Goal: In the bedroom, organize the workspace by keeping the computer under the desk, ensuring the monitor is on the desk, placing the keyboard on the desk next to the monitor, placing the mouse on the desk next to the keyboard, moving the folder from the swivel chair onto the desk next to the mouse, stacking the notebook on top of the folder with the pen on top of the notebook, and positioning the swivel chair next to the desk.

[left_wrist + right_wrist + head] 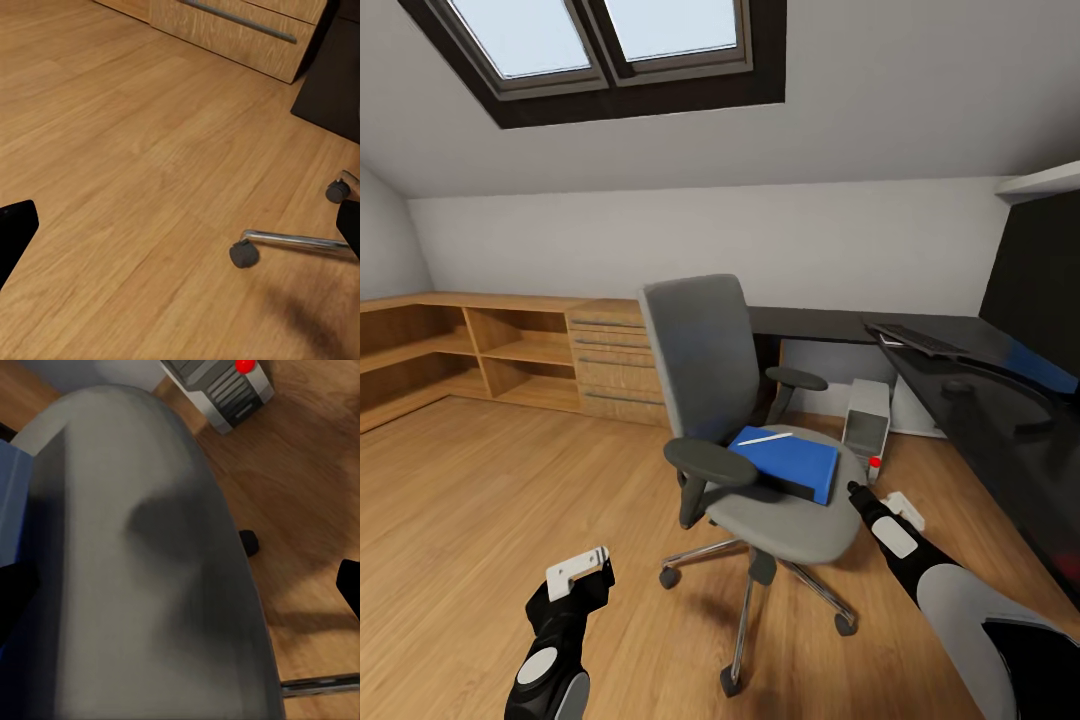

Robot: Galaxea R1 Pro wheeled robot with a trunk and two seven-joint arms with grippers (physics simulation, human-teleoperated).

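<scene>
Sloped ceiling and skylights close in a bedroom with a wood floor (pixel 470 480); the swivel chair (pixel 760 430) stands before me, well short of the black desk (pixel 1000 400) on my right. On its seat lies the blue folder (pixel 785 462) with a white pen (pixel 764 438) across it. My right gripper (pixel 853 489) hovers at the seat's near edge, just beside the folder, its fingers spread with nothing between them. My left gripper (pixel 582 572) hangs low over the floor, also open. I judge the folder comes next: I should come in low, slide one finger under its edge, and lift level so the pen stays put. The computer (pixel 866 425) sits on the floor by the desk; the keyboard (pixel 918 340) is already on top.
</scene>
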